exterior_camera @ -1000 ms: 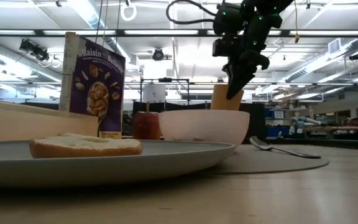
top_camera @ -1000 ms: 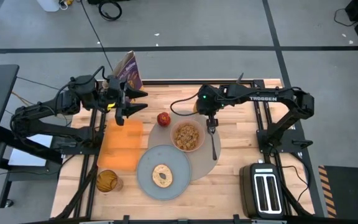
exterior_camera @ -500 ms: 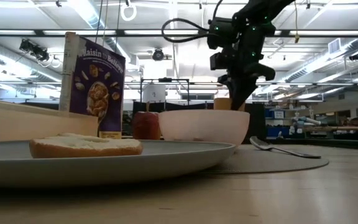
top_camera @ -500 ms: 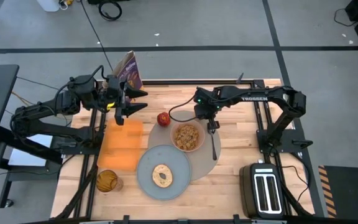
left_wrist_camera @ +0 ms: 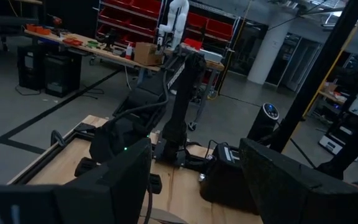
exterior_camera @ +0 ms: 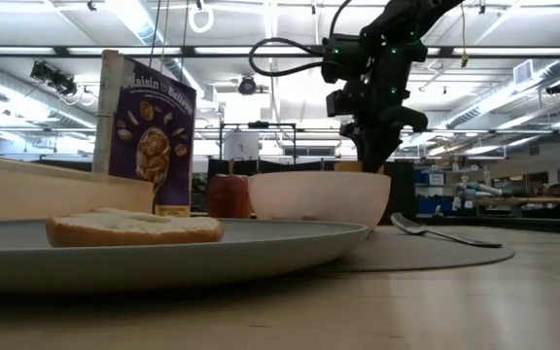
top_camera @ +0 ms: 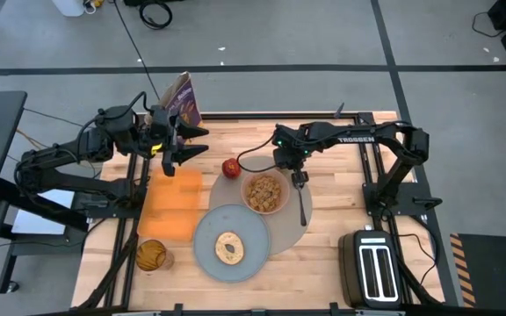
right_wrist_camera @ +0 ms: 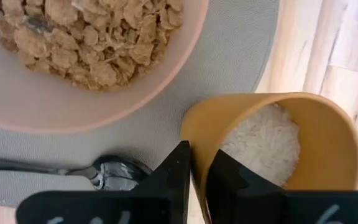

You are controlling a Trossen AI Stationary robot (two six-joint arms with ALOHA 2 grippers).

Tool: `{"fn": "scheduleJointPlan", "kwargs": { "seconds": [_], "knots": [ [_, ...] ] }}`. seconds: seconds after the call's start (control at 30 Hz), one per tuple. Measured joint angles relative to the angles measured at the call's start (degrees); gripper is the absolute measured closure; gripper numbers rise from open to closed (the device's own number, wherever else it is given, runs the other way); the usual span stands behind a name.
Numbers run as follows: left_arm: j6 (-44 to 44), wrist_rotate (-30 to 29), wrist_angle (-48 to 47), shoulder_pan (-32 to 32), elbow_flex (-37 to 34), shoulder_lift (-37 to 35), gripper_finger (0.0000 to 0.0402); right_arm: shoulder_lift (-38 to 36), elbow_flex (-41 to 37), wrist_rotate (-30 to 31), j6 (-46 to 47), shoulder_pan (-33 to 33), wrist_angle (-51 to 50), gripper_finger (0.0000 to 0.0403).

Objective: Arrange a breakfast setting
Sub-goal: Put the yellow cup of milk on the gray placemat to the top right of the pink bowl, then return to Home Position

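The small orange cup [right_wrist_camera: 278,143], with something white in it, is in my right gripper [right_wrist_camera: 197,171], beside the pink bowl [top_camera: 264,191] of cereal, at the far edge of the round mat [top_camera: 284,230]. In the low view only the cup's top [exterior_camera: 350,167] shows behind the bowl. The spoon [top_camera: 301,204] lies on the mat right of the bowl. The toast [top_camera: 228,247] lies on the grey plate [top_camera: 229,230]. The red apple [top_camera: 231,167] sits on the table left of the bowl. My left gripper [top_camera: 187,140] hovers open at the far left. My right gripper holds the cup by its rim [right_wrist_camera: 194,140], on the side toward the bowl. One finger [right_wrist_camera: 232,177] is inside the cup and the other [right_wrist_camera: 176,174] outside, slanting down from above. The cup is upright; the bowl hides its base, so whether it stands I cannot tell.
A cereal box [top_camera: 181,98] stands at the far edge by my left gripper. An orange tray [top_camera: 172,204] lies left of the plate, with a glass [top_camera: 150,254] near its front corner. A black toaster [top_camera: 374,268] stands at the near right.
My right gripper has come down with the orange cup. The cup, upright all the while, has sunk from above the bowl's rim to behind the bowl.
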Motion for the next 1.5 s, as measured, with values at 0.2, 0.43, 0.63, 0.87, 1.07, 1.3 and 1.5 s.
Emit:
{"fn": "scheduleJointPlan", "kwargs": {
  "seconds": [0.2, 0.43, 0.63, 0.87, 1.07, 1.3, 1.5],
  "knots": [
    [0.04, 0.0, 0.06, 0.02, 0.0, 0.0, 0.015, -0.03, 0.0, 0.0, 0.67, 0.44, 1.48, 0.033],
    [0.03, 0.0, 0.06, 0.02, 0.0, 0.0, 0.015, -0.05, 0.27, 0.02, 1.47, 0.42, 2.38, 0.0279],
    [0.03, 0.0, 0.09, 0.0, 0.0, 0.0, 0.015, -0.07, 4.41, 0.05, 1.69, 1.09, 1.35, 0.0257],
    [-0.13, 0.07, 0.11, 0.0, 0.0, 0.0, 0.015, -0.12, 9.69, 0.02, 3.28, 1.1, 1.26, 0.0256],
    [-0.4, 1.79, 1.06, 0.0, 0.0, 0.0, 0.015, -0.91, 12.97, -1.31, 7.97, 0.63, 0.19, 0.026],
    [-0.39, 1.55, 2.26, 0.0, 0.0, 0.0, 0.015, -8.63, 11.71, -6.66, 14.06, -1.07, 2.75, 0.0343],
    [-0.12, 1.51, 2.1, 0.02, 0.0, 0.0, 0.015, -20.59, -0.42, -12.3, 23.54, -0.78, 21.03, 0.0384]
  ]
}}
